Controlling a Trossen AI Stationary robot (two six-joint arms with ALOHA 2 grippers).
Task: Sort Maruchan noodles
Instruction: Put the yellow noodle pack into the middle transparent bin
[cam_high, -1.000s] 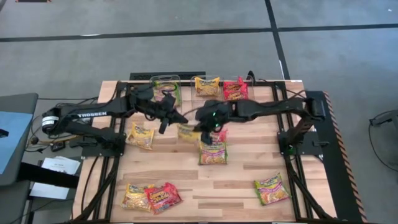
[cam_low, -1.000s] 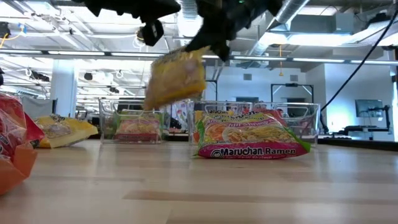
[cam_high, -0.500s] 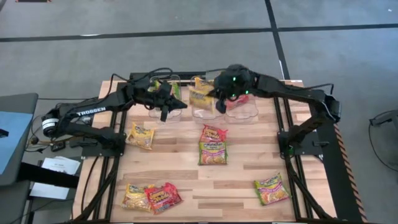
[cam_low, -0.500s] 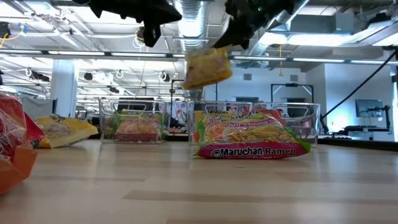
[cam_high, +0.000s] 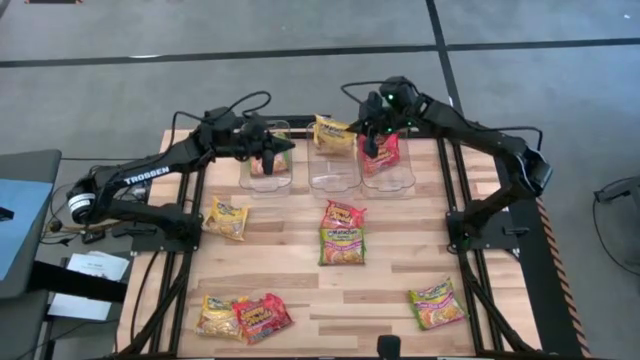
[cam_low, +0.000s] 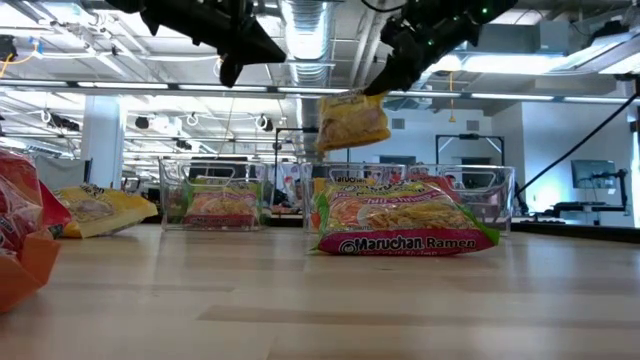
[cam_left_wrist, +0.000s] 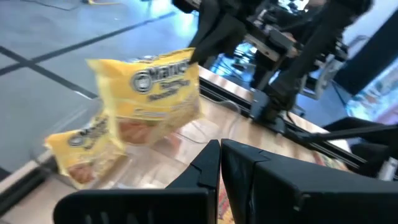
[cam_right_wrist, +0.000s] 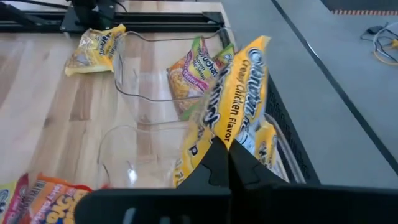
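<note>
- Yellow packet (cam_low: 352, 120) hung pinched in your right gripper (cam_high: 366, 134), above the middle clear bin (cam_high: 333, 172), at the table's far edge.
- Left gripper (cam_high: 268, 158) hovered over the left bin (cam_high: 266, 178), fingers together, empty.
- Step, as I judged it: delivery to bin.
- Next: centre over the bin, then let go.

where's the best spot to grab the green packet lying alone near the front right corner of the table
Come straight down on the green packet and pinch a short crimped end, probably the one nearer the table middle. It lies flat on the table, slightly turned, with clear wood on all sides, so nothing crowds a vertical approach; the flat seam gives thin fingers more to bite than the puffed middle. The right gripper is shut on a yellow packet.
</note>
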